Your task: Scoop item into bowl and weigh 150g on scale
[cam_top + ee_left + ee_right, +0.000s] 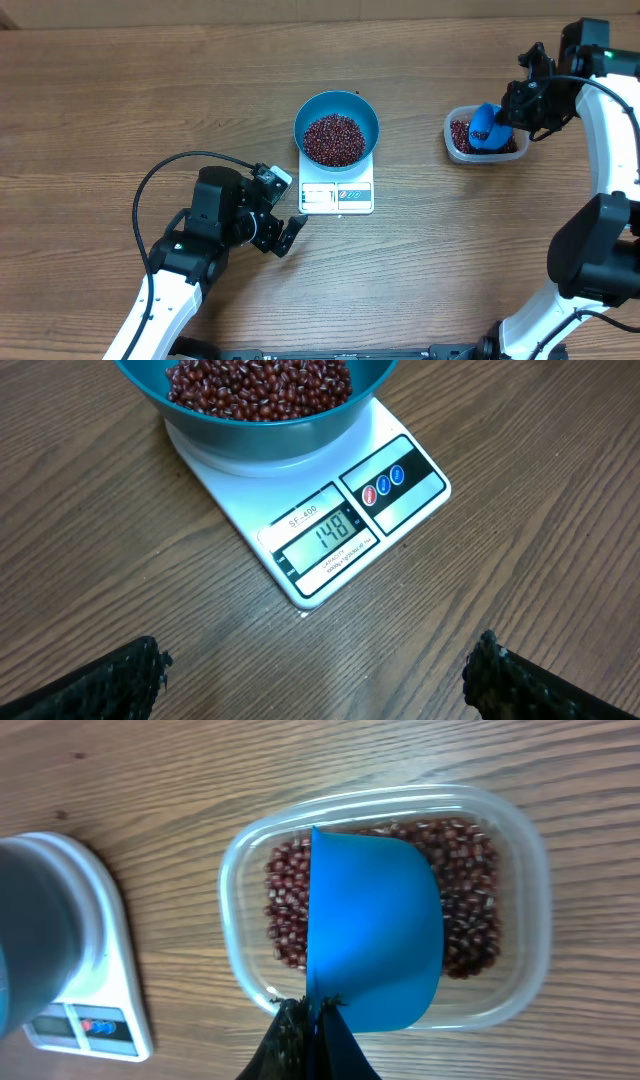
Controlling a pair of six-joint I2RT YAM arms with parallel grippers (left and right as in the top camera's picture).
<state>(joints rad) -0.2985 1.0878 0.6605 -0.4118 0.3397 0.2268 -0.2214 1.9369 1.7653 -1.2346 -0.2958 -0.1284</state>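
Overhead: the bowl (366,112) sits on the scale (337,197), overhanging it, with a heap of beans (334,140) covering its bottom. Well to the right is the tub (452,141), holding a thinner layer of beans. My right gripper (508,112) holds the scoop (487,128) over it. My left gripper (284,237) hangs above the table (120,100), just off the scale's front-left corner, carrying nothing.

Left wrist: both fingers (110,682) stand wide apart at the bottom edge, with bare table between them. The display (328,532) reads 148, so I judge the bowl a touch short of target.

Right wrist: the fingertips (310,1038) are pinched tight on the scoop's handle end. The scoop cup (375,935) hangs over the tub's beans (288,910). I can't tell whether it is loaded. The scale and bowl show blurred at the left.

The beans look hard, light and loose. I expect them to roll and scatter if tipped fast, so they can only be moved with the scoop. The scoop looks like stiff, light plastic, best held by the handle as it is now. The top-up I'd judge to be only a few grains, tipped gently.
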